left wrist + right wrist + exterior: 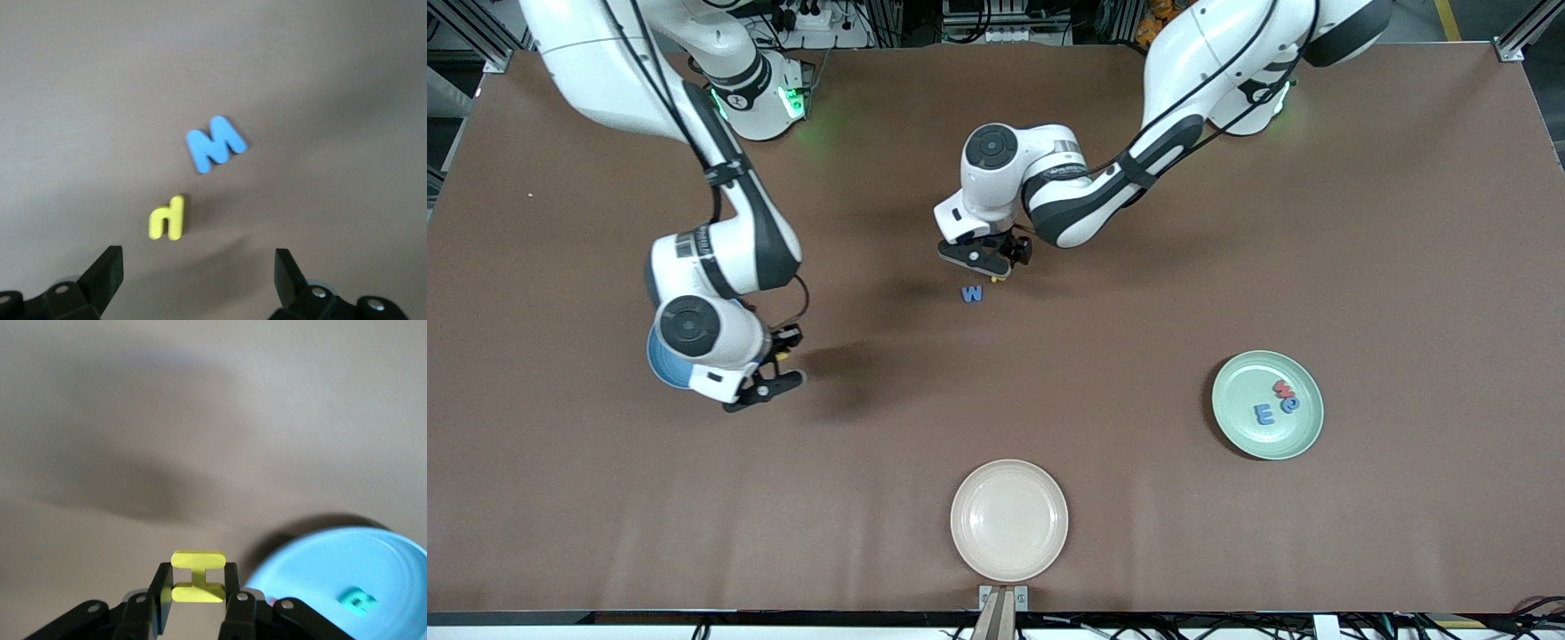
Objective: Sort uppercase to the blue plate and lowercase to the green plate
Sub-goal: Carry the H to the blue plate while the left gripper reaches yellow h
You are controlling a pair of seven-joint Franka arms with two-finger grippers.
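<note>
While both arms are over the brown table (1227,222), the state is as follows, placed relative to the cream plate (1009,520) at the edge nearest the front camera.

Right gripper (197,603): clenched on the yellow H (197,577); the letter sits crosswise between the two fingertips, its bars projecting past them. The gripper hangs over bare table just beside the blue plate's rim, toward the right arm's end from the cream plate.

Blue plate (373,567): largely hidden under the right arm's wrist in the front view; farther from the front camera than the cream plate. A teal R (357,602) lies in it.

Left gripper (199,267): jaws released and spread wide, gripping nothing. It hovers over the table centre, farther from the front camera than the cream plate.

Yellow lowercase letter (167,218): flat on the table, in line with the gap between the open jaws, clear of both fingers.

Blue M (972,292): flat on the table close beside the yellow lowercase letter, outside the jaw gap, farther from the front camera than the cream plate.

Green plate (1232,418): toward the left arm's end from the cream plate; holds a blue E (1264,413), a red w (1283,388) and a blue lowercase letter (1290,404).
</note>
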